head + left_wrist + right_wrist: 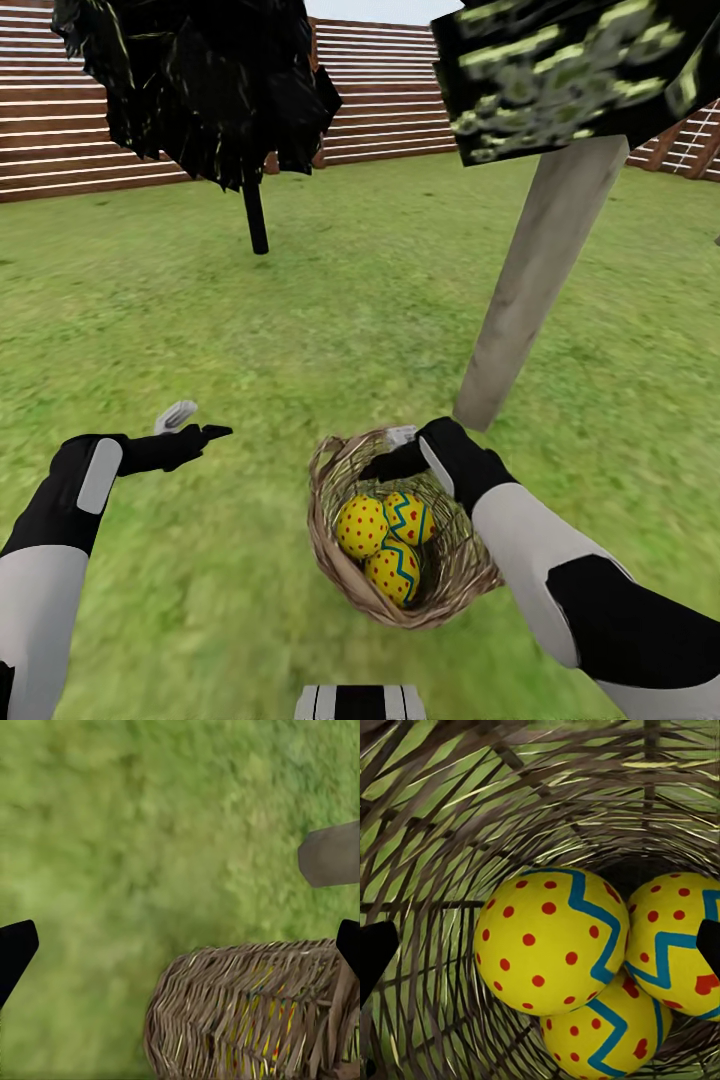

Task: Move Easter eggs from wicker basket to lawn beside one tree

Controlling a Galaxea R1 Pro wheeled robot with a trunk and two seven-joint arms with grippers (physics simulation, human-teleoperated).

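1. The basket (400, 530) sits on the lawn (300, 330) at my 6 o'clock in the head view, all three eggs (385, 535) inside, touching one another.
2. The pale tree trunk (540, 280) leans just beyond the basket at 1 o'clock; the thin black tree (255, 215) stands well apart at 11 o'clock, with the fence (90, 140) behind.
3. My right gripper (400, 450) reaches over the basket's far rim, its fingers (375, 960) spread wide around the eggs, touching none; the rim blocks a side approach.
4. My left gripper (195, 422) hovers over bare grass at 9 o'clock, fingers (15, 949) open, basket beside it.
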